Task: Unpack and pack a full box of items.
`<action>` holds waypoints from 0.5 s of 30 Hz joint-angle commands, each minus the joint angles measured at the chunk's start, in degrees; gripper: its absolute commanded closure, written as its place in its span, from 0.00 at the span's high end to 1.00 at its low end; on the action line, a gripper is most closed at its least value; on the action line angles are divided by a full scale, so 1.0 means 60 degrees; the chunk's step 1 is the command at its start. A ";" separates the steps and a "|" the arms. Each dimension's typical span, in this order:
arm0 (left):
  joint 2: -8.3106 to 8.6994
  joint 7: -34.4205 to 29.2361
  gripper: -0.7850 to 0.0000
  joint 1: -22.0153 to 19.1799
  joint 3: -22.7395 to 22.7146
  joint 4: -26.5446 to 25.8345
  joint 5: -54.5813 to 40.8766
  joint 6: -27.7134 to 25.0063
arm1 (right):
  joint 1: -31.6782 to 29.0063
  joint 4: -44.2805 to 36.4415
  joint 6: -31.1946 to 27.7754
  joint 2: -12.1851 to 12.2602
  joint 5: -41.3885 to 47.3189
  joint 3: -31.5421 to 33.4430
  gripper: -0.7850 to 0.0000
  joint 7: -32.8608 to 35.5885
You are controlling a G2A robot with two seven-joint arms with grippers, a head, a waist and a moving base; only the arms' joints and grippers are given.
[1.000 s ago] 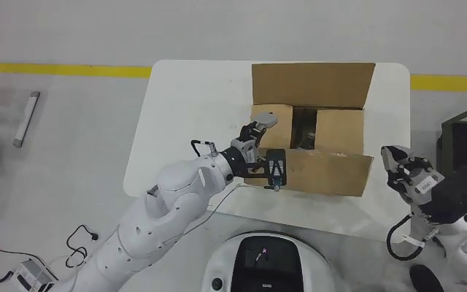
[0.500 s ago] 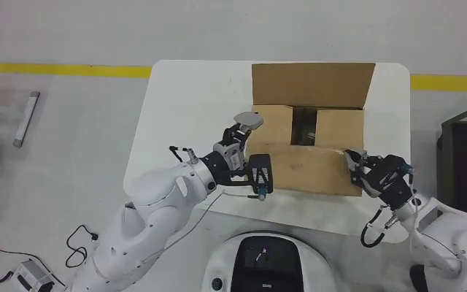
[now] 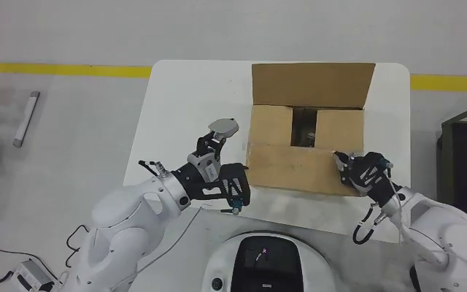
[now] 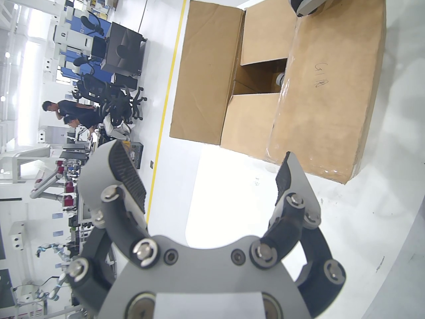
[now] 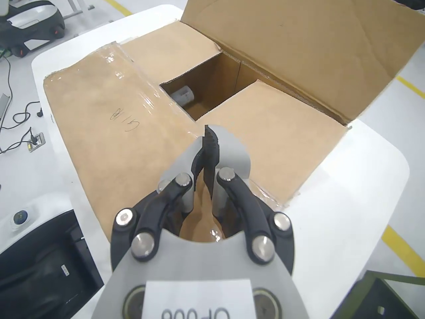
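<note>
At near flap of box [image 3: 292, 166], right gripper [image 5: 209, 136] pinched together; left gripper [image 4: 202, 162] spread apart, beside box corner.

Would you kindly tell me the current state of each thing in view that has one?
Box: partly open.
Far flap: open, standing up.
Near flap: folded down.
Side flaps: folded in.
Left gripper: open, empty.
Right gripper: shut.

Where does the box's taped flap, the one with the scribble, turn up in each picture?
Top view: the taped flap is the cardboard panel nearest the robot.
Left wrist view: the flap lies beyond the open left gripper, scribble showing.
Right wrist view: the flap lies under the shut right gripper.
Shared landmark: the square gap between flaps, bordering it.
</note>
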 commanded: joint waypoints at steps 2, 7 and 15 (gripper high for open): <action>0.0000 0.0000 1.00 0.0000 -0.0001 -0.0001 0.0000 -0.0001 | 0.0031 -0.0017 0.0177 0.0004 0.0124 0.0014 0.00 -0.0004; 0.0000 0.0000 1.00 0.0000 -0.0001 -0.0001 0.0000 -0.0001 | 0.0064 -0.0292 0.0581 0.0007 0.0574 0.0323 0.00 -0.0219; 0.0000 0.0000 1.00 0.0000 -0.0001 -0.0001 0.0000 -0.0001 | 0.0012 -0.0634 0.1100 -0.0004 0.0878 0.0801 0.00 -0.0855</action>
